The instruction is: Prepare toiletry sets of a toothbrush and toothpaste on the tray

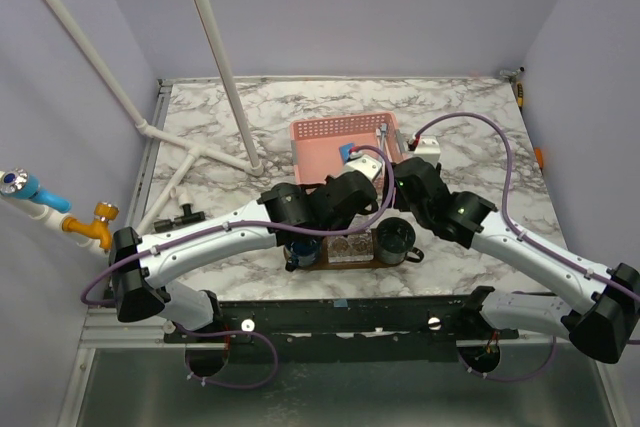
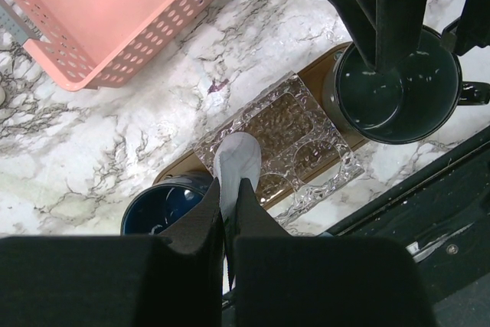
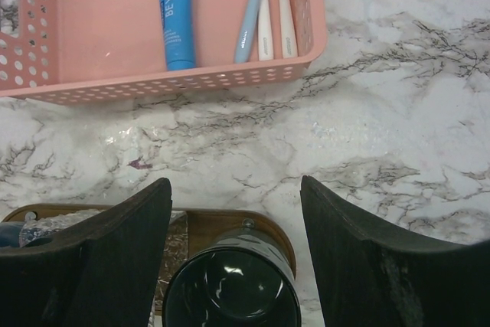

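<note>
Left end effector [image 2: 230, 189]: fingers pressed together, pinching the held toothbrush [image 2: 237, 160]. It is slim and white-grey, and only its rounded end shows past the fingertips. In the left wrist view that end lies over the clear dimpled holder [image 2: 295, 132] at the middle of the tray [image 2: 328, 67]. Touching or apart: apart.

Tray: dark brown wood with rounded ends, flat on the marble table [image 3: 383, 112], at 6 o'clock of the pink basket [image 3: 153, 82].
- 9 o'clock end: blue cup [image 2: 162, 206], upright, partly hidden behind a left finger.
- Middle: the holder.
- 3 o'clock end: dark green cup [image 3: 230, 289], upright, interior dark and glossy.

In the way: in the left wrist view the right arm's black links hang over the green cup and cover part of its rim.

Right end effector [image 3: 236, 185]: fingers spread wide, nothing between them. It hangs over the table strip between basket and tray, with the green cup just at its 6 o'clock.

Basket: perforated walls. Contents, from the right wrist view:
- Blue toothpaste tube [image 3: 175, 13], lying flat, lettered "BE YOU".
- Pale blue toothbrush [image 3: 249, 13], leaning slightly.
- Two white toothbrushes [image 3: 266, 24], side by side against the 3 o'clock wall.

Small maroon speck [image 3: 140, 164] on the table at 6 o'clock of the basket.
</note>
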### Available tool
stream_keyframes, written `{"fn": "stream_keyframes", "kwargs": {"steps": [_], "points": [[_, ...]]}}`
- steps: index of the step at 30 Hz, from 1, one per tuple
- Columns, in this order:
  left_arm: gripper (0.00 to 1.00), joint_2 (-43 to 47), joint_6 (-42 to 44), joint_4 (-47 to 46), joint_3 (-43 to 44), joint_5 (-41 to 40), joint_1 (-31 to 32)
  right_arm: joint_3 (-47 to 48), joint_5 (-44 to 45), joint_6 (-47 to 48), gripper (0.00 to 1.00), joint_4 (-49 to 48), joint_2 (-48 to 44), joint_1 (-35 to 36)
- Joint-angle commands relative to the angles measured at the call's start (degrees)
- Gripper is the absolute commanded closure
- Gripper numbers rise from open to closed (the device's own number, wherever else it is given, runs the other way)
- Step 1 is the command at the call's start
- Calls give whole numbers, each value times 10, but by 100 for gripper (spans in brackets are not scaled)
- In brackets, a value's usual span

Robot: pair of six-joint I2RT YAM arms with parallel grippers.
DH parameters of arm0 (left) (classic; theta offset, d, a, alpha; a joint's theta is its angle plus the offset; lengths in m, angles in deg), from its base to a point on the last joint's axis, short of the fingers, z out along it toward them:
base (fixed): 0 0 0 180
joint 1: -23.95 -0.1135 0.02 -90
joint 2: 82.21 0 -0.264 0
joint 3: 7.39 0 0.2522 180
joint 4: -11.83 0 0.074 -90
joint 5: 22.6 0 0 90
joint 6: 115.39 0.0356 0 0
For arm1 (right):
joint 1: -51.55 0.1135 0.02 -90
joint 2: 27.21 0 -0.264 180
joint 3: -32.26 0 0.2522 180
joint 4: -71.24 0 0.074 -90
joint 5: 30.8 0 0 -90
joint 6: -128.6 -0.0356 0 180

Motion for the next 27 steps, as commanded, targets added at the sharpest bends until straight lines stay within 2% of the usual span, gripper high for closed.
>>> {"fn": "stream_keyframes", "kwargs": {"steps": [1, 27], "points": [[100, 0, 0, -25, -12, -8, -1, -12, -7, -7, 28, -9, 6, -2], [100, 3, -10, -71, -74, -1, -3, -23, -11, -12, 26, -16, 13, -2]]}}
